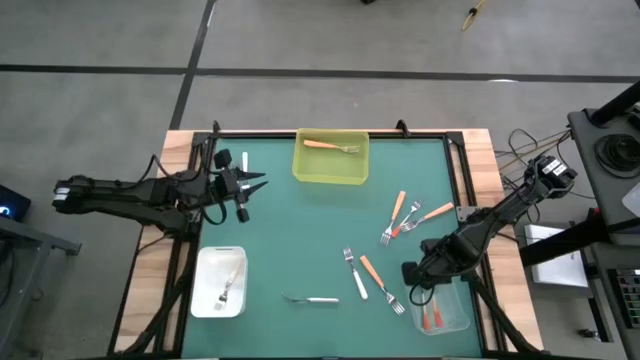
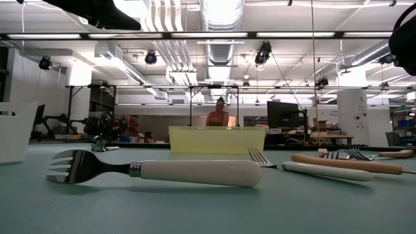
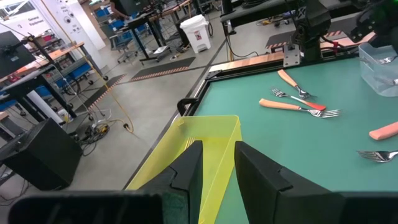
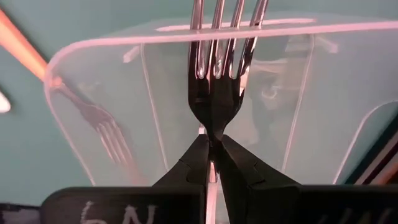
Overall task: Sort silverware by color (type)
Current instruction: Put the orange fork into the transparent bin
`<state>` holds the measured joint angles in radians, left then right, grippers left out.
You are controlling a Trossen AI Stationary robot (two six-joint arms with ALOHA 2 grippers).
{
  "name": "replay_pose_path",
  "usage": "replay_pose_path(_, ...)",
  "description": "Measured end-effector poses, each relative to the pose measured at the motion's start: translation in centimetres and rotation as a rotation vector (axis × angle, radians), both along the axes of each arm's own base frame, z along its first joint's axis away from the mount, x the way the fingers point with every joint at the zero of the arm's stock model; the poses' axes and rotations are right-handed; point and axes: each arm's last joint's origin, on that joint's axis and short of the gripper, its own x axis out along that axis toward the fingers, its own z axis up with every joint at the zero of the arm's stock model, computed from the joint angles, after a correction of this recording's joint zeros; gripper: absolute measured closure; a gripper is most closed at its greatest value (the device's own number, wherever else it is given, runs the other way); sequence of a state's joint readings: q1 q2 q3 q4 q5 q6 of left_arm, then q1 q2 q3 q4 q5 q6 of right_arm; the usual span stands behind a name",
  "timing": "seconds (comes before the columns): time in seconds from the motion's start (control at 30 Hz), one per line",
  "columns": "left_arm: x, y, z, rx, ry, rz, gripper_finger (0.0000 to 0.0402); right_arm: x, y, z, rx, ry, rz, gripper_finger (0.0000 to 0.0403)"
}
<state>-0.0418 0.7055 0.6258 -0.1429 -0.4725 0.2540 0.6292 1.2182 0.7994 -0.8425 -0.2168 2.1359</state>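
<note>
Green bench [image 1: 300, 240]: right end effector [image 4: 212, 146] pinched shut on fork [image 4: 221, 62] neck above clear bin [image 4: 93, 81]; thin grip, fork may swivel, miss bin.

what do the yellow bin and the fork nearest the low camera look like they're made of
Yellow bin: likely translucent plastic, since light glows through its walls. Nearest fork: shiny metal tines that reflect the lights, with a smooth matte white handle, probably plastic.

1. A bin [image 1: 331, 160] sits at the table's [image 1: 300, 240] far edge, one fork [image 1: 332, 146] in it;
2. A tray [image 1: 220, 283] lies near-left;
3. A container [image 1: 445, 312] lies near-right;
4. Loose forks [image 1: 408, 215] lie between.
</note>
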Motion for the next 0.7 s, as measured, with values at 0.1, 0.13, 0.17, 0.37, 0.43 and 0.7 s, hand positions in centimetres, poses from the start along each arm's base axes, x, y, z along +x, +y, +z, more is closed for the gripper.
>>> replay_pose_path(0.1,0.0,0.0,0.0,0.000,0.000,0.000,0.0326,0.1,0.1,0.1,0.035,0.006,0.011,0.0390)
replay_pose_path(0.13,0.0,0.0,0.0,0.000,0.000,0.000,0.0326,0.1,0.1,0.1,0.052,0.012,0.016,0.0390)
replay_pose_path(0.17,0.0,0.0,0.0,0.000,0.000,0.000,0.0326,0.1,0.2,0.1,0.066,0.018,0.024,0.0390)
replay_pose_path(0.37,0.0,0.0,0.0,0.000,0.000,0.000,0.0326,0.4,-0.2,0.1,0.100,0.017,0.053,0.0390)
replay_pose_path(0.43,0.0,0.0,0.0,0.000,0.001,0.000,0.0326,0.6,-0.4,0.2,0.114,0.012,0.065,0.0390)
replay_pose_path(0.7,0.0,0.0,0.0,0.000,0.000,0.000,0.0326,1.1,-1.4,0.0,0.196,0.027,0.113,0.0390)
